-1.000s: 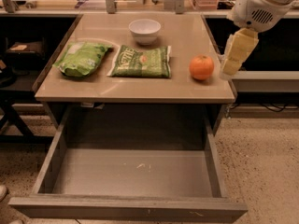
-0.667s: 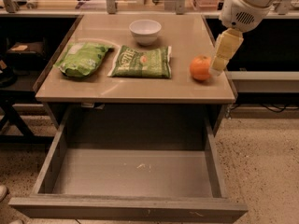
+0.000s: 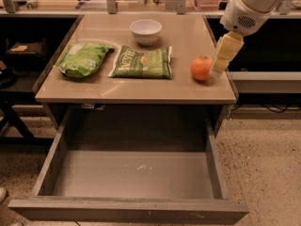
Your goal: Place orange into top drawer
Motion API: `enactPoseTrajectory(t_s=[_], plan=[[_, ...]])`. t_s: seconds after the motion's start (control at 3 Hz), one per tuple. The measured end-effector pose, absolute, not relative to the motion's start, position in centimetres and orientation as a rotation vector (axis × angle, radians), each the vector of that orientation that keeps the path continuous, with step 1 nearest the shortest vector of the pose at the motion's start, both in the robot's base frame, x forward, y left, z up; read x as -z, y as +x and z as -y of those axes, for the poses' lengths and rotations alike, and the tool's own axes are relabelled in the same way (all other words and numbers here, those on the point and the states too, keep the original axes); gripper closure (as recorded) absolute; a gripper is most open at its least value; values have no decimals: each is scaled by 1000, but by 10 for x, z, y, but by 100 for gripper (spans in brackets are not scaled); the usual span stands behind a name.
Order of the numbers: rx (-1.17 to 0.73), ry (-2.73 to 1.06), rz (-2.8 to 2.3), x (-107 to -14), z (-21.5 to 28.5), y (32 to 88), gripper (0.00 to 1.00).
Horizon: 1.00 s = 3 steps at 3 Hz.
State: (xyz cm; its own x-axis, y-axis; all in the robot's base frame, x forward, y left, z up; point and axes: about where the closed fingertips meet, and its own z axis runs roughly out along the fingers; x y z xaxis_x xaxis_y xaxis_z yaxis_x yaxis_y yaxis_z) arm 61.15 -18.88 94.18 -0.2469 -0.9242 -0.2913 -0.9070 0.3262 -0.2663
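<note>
The orange (image 3: 201,68) sits on the tan tabletop near its right front edge. My gripper (image 3: 222,56) hangs from the white arm at the upper right, pale yellow fingers pointing down just to the right of the orange, close beside it. The top drawer (image 3: 131,173) is pulled wide open below the tabletop, its flat grey bottom bare.
A white bowl (image 3: 146,30) stands at the back middle of the tabletop (image 3: 141,91). A green chip bag (image 3: 142,61) lies in the middle and a bright green bag (image 3: 82,59) at the left. Dark shelving flanks both sides.
The arm has swung left and down, bringing the gripper from off the table's right edge to right beside the orange. The orange has not moved.
</note>
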Motion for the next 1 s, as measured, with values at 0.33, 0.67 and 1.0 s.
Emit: enactPoseTrajectory(t_s=[0.33, 0.67, 1.0], plan=[[-24, -1536, -2221, -919, 190, 635, 0], [-66, -1489, -2232, -900, 190, 654, 0], [-92, -1465, -2240, -885, 191, 665, 0]])
